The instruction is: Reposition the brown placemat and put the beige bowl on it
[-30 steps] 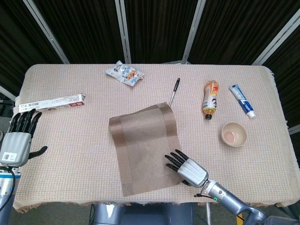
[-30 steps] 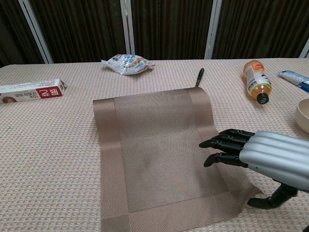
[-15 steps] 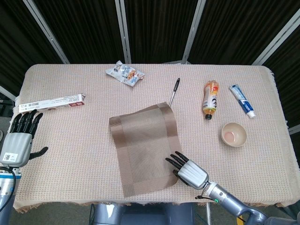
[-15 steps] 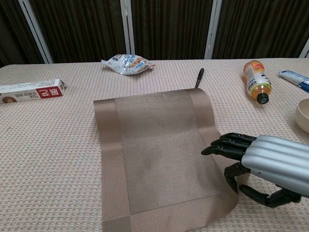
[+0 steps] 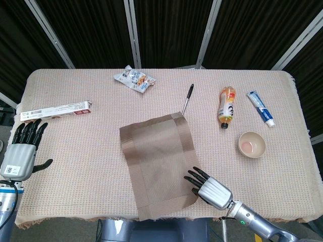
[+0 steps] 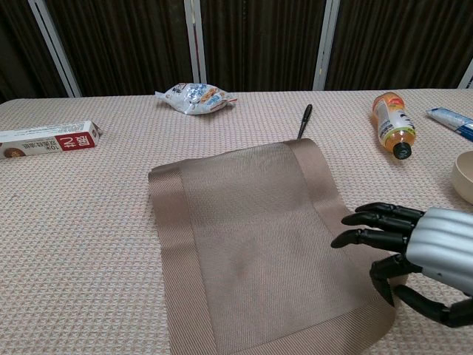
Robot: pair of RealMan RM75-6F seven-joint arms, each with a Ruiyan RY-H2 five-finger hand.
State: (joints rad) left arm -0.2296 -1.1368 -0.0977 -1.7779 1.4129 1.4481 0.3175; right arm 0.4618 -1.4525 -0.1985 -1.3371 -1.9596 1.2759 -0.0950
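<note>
While the right robot hand [image 6: 414,248] pinches the near right edge of the placemat [image 5: 157,164] at mid-surface, slide it flat, clear of the pen [image 5: 187,99]; the bowl [image 5: 252,144] waits right. The left robot hand [image 5: 21,151] hovers spread, empty.

The long white-and-red box [image 6: 49,140] at the table's left edge carried white Chinese characters on its red end panel; they were too small to read with certainty. A barcode strip showed along the box's edge in the head view. Printing on the snack packet [image 6: 194,97], bottle [image 6: 390,123] and tube [image 5: 261,108] was illegible.
</note>
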